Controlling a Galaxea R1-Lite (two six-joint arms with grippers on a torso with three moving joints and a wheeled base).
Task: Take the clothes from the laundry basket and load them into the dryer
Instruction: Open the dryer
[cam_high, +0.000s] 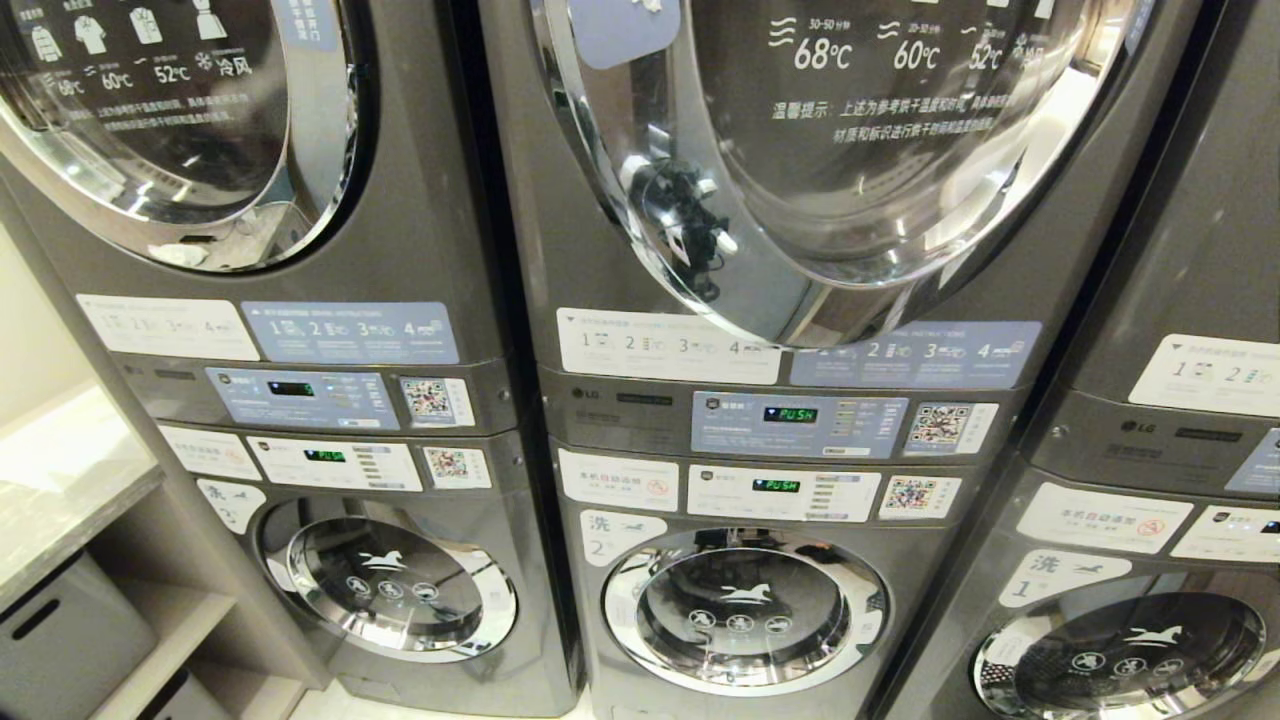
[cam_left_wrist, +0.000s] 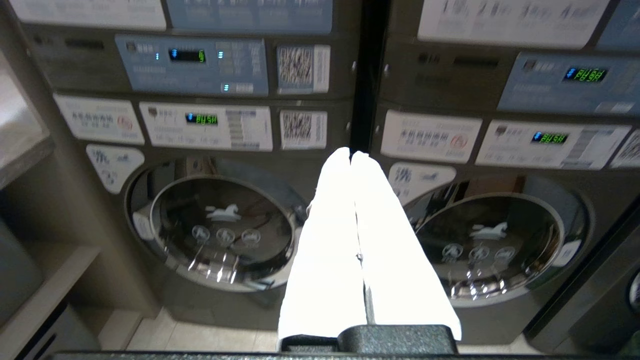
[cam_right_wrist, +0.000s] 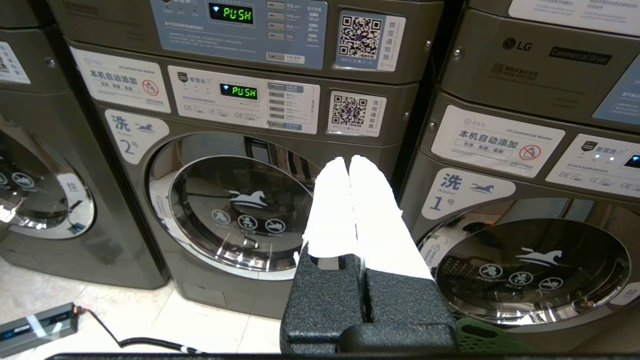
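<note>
Three stacked machines fill the head view, dryers above and washers below. The middle dryer's round glass door (cam_high: 850, 150) is straight ahead, its lower rim overlapping the label strip beneath it. A corner of the green perforated laundry basket (cam_right_wrist: 482, 340) shows low beside washer 1 in the right wrist view. The clothes are out of view. My left gripper (cam_left_wrist: 351, 156) is shut and empty, pointing at the gap between the left and middle washers. My right gripper (cam_right_wrist: 348, 161) is shut and empty, in front of the gap between washers 2 and 1. Neither arm shows in the head view.
Washer doors (cam_high: 745, 610) (cam_high: 390, 585) sit shut low down. A stone-topped shelf unit (cam_high: 60, 500) with a grey bin (cam_high: 60, 640) stands at the left. A small box with a black cable (cam_right_wrist: 37, 325) lies on the tiled floor before the washers.
</note>
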